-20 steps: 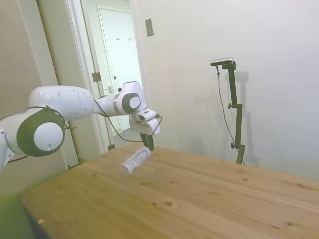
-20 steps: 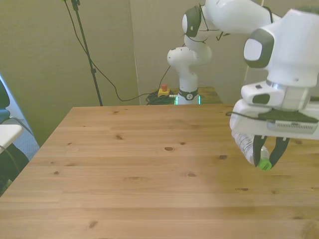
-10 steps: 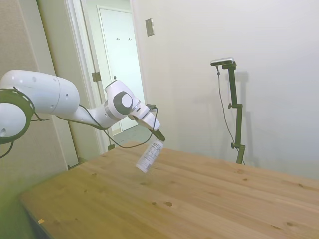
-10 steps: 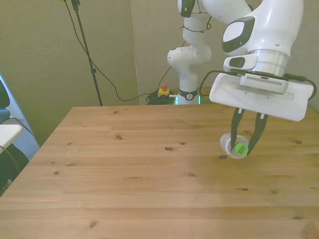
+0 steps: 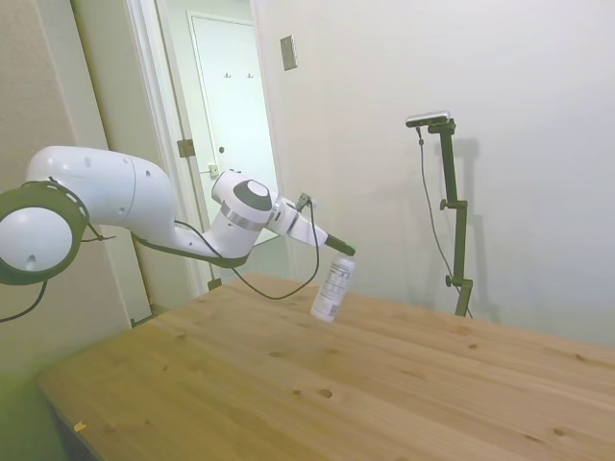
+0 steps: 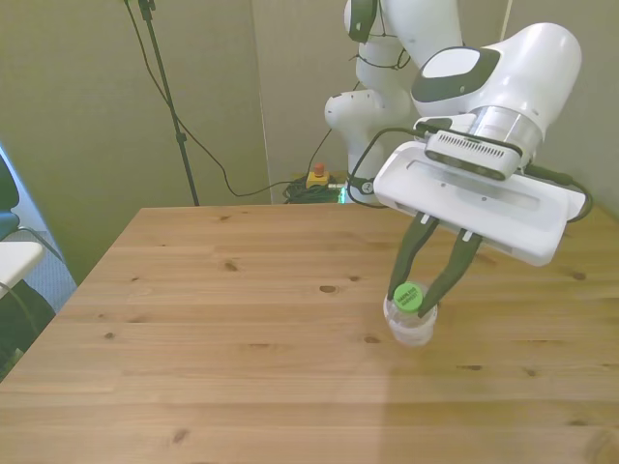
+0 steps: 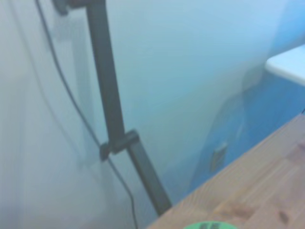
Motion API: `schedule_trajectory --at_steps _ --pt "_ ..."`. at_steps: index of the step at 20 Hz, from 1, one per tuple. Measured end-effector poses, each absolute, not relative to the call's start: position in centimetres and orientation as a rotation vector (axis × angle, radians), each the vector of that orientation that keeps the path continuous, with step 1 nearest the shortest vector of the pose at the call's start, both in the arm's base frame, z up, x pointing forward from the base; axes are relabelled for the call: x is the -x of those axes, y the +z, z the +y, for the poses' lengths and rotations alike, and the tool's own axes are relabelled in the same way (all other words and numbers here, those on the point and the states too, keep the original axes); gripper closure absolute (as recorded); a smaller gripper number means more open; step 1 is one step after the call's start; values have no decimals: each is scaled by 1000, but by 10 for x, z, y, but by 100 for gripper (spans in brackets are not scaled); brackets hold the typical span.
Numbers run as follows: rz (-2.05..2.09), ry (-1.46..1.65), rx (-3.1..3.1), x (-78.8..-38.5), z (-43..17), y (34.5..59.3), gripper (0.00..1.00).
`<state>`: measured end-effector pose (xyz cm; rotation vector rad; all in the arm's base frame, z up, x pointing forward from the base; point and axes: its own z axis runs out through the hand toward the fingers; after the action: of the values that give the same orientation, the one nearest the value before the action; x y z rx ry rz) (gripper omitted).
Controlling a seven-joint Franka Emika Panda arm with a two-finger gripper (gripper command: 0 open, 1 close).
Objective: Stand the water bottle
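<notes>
The water bottle [image 5: 332, 289] is a small clear bottle with a white label and a green cap [image 6: 407, 296]. It hangs nearly upright, leaning slightly, with its base close above the wooden table [image 5: 404, 384]. My gripper [image 5: 342, 250] is shut on the water bottle at its cap end, reaching out and slanting down from the arm. In the front view the two dark fingers [image 6: 414, 253] straddle the green cap and the gripper [image 6: 427, 290] sits over the clear body [image 6: 410, 330]. The wrist view shows only a sliver of the green cap [image 7: 208, 225] at its edge.
The wooden table [image 6: 242, 367] stretches wide around the bottle. A white wall and a doorway [image 5: 226, 115] lie behind the arm in the side view. Cables [image 6: 193, 145] and the robot base [image 6: 366, 145] stand beyond the table's far edge.
The arm has swung the bottle from lying tilted to nearly upright, and carried it toward the table's middle; the gripper has turned from pointing down to slanting outward and down.
</notes>
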<state>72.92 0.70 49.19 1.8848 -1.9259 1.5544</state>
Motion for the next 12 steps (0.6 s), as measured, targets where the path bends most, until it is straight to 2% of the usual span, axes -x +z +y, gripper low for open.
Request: schedule_trajectory --at_steps 7,12 --pt "-1876 1856 -1475 -759 -18 486 100" --pt "-1803 1936 -1351 -780 -11 453 100"
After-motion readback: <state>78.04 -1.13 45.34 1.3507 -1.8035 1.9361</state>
